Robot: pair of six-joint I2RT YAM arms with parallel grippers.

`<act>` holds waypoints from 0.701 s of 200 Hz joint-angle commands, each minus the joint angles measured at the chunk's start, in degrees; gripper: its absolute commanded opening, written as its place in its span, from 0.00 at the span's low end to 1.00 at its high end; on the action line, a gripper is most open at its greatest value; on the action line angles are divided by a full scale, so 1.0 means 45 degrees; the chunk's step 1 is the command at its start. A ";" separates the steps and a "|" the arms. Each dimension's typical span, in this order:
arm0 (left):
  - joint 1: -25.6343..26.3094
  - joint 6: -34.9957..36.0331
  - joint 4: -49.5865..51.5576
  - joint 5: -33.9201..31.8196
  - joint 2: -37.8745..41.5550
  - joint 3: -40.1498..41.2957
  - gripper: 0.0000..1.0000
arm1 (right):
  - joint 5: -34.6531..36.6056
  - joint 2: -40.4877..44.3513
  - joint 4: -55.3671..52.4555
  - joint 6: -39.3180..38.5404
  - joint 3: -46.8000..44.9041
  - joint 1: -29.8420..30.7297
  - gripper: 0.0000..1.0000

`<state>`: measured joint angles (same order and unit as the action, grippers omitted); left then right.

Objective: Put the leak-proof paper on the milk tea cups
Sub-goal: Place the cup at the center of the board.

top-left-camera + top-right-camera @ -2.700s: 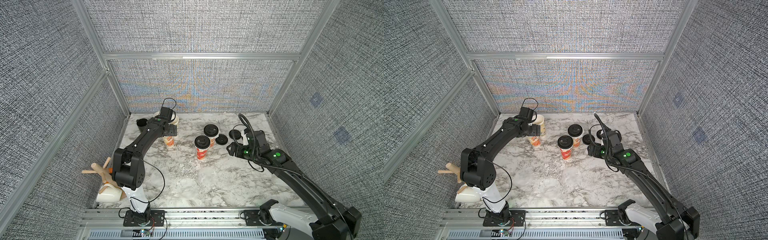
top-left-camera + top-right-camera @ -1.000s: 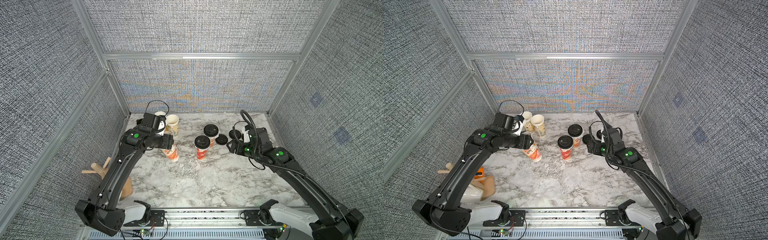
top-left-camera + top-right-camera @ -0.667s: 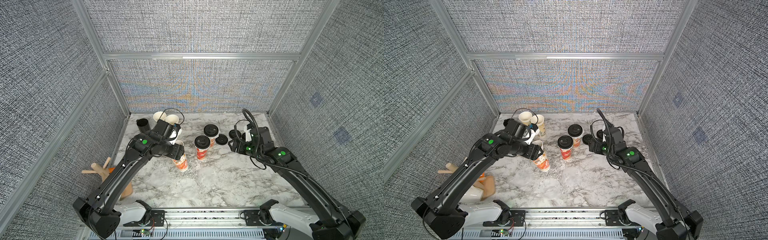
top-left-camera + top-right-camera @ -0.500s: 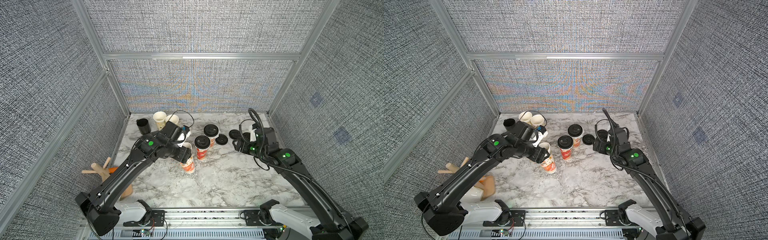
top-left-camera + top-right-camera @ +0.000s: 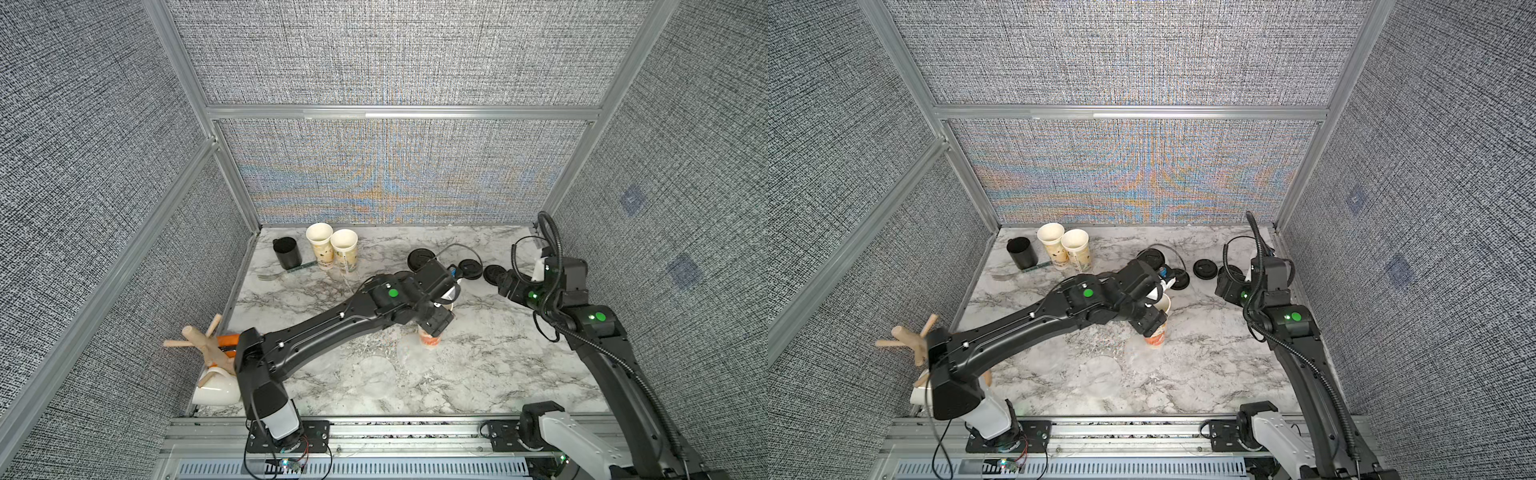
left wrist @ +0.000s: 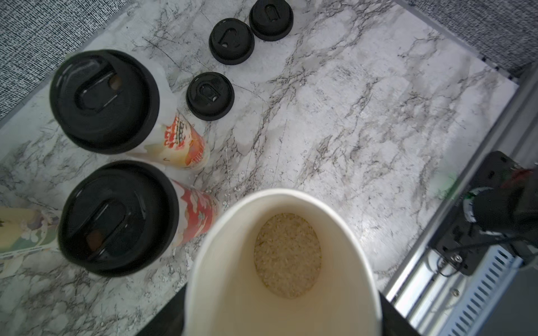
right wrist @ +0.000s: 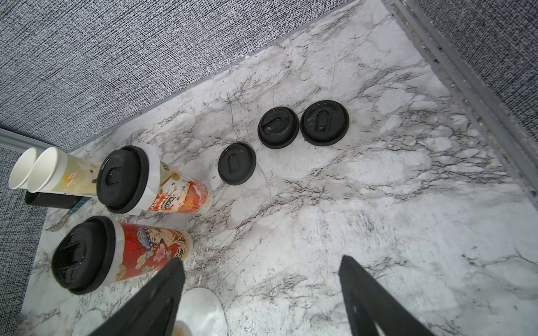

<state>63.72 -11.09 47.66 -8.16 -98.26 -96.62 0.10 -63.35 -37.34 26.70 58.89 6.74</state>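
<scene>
left tool (image 5: 441,311): clamped around open orange-print milk tea cup (image 5: 429,340), grains inside | right tool (image 7: 260,260): spread, empty, over tabletop (image 7: 378,203)

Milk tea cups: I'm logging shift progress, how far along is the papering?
Two lidded cups show paper skirts under black lids: done. The left gripper holds a third cup, uncovered. Two open cups at the back wait; the right gripper is open, empty.
</scene>
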 commanded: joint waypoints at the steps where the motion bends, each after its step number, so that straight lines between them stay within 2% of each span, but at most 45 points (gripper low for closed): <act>1: 0.0107 0.0226 -0.1587 -0.1021 -0.0889 -0.0505 0.75 | -0.0348 0.0111 0.0127 -0.0337 -0.0208 -0.0200 0.86; 30: 0.0115 0.0065 -0.1889 -0.1283 -0.2222 -0.1187 0.76 | -0.0583 0.0167 0.0318 -0.0459 -0.0555 -0.0381 0.86; 44: 0.0099 -0.0556 -0.1313 -0.1817 -0.2888 -0.1859 0.76 | -0.0654 0.0153 0.0375 -0.0537 -0.0672 -0.0441 0.85; 68: 0.0115 -0.0521 -0.0717 -0.1986 -0.3858 -0.2624 0.76 | -0.0702 0.0133 0.0456 -0.0656 -0.0824 -0.0590 0.86; 111: 0.0106 -0.0644 -0.0089 -0.1975 -0.4714 -0.3283 0.79 | -0.0883 0.0133 0.0564 -0.0815 -0.1036 -0.0806 0.86; 140: 0.0106 -0.0776 0.0051 -0.1946 -0.4890 -0.3344 0.85 | -0.0959 0.0150 0.0565 -0.0867 -0.1118 -0.0878 0.86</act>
<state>64.31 -13.78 46.59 -16.03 -119.79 -111.13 -3.51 -62.61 -36.60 23.68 54.00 2.96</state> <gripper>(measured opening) 0.823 0.857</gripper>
